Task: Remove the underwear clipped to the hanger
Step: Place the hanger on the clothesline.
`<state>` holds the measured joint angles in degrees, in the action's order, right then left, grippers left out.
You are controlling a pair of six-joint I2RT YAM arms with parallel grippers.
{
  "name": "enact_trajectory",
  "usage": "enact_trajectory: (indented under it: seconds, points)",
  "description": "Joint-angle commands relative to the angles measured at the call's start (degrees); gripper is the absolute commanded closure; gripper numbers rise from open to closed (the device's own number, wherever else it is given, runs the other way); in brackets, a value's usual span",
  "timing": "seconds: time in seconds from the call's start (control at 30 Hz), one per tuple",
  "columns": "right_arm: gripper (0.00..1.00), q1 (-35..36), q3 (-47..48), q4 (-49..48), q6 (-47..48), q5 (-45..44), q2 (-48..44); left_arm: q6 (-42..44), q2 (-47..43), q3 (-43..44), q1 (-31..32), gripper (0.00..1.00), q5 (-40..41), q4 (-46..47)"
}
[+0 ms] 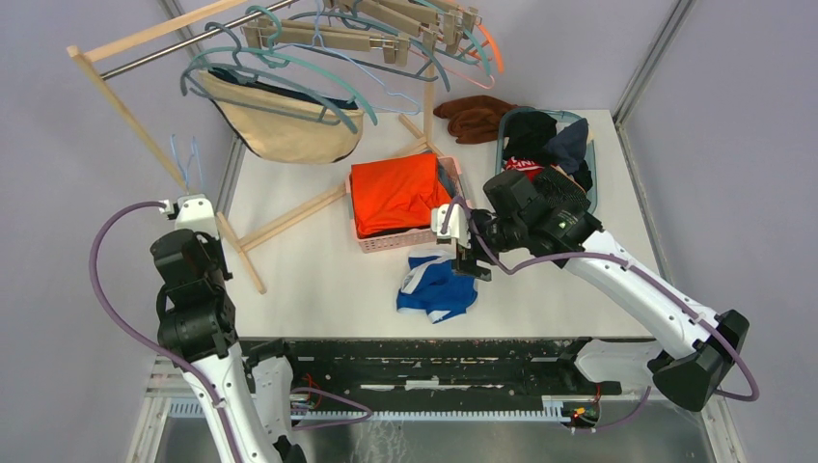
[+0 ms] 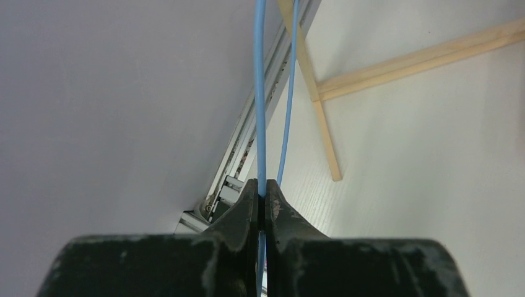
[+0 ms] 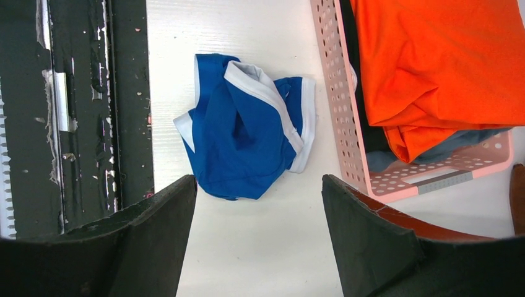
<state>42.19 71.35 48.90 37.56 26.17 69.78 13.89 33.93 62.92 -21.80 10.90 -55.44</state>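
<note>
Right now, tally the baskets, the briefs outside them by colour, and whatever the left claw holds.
Baskets: 2, pink basket and teal basket
Blue briefs: 1
Beige briefs: 1
Blue wire hanger, in the left claw: 1
Total: 5

blue-white underwear [image 3: 241,142], orange garment [image 3: 439,62], pink basket [image 3: 337,111]

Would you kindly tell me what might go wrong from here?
1. The left gripper is shut on just a thin blue wire hanger, which could twist or slip out.
2. The right gripper hangs open over the blue underwear beside the pink basket; a finger might catch the basket's wall.
3. That underwear lies near the table edge and could be nudged off.
</note>
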Motion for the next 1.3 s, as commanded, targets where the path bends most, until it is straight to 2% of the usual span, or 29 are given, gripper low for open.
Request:
enact_trajectory:
  seconds: [0.0,0.2,0.43,0.7,0.97,1.27]
  points:
    - [0.17,1.1,0.1,-0.6,0.8,-0.9,0.5,-2.6,-0.9,2.3,-0.6,0.97,0.9,2.3]
    - [0.18,1.5,0.1,-0.6,0.8,-1.3,0.9,-1.6,2.1,8.0,-0.6,0.97,1.2,7.9]
    - [0.18,1.6,-0.1,-0.7,0.8,-2.0,1.0,-2.9,5.6,15.5,-0.5,0.97,0.3,7.2]
    - [0.18,2.1,-0.3,-0.5,1.2,-2.5,1.0,-2.1,7.1,18.2,-0.5,0.97,0.7,9.4]
    - [0.18,2.4,-0.3,-0.3,1.5,-3.0,0.9,-2.6,10.9,22.6,-0.6,0.97,-6.8,13.1]
    - [0.17,2.7,-0.5,-0.3,1.8,-3.1,0.5,-2.6,14.5,23.9,-0.6,0.97,-11.3,15.8]
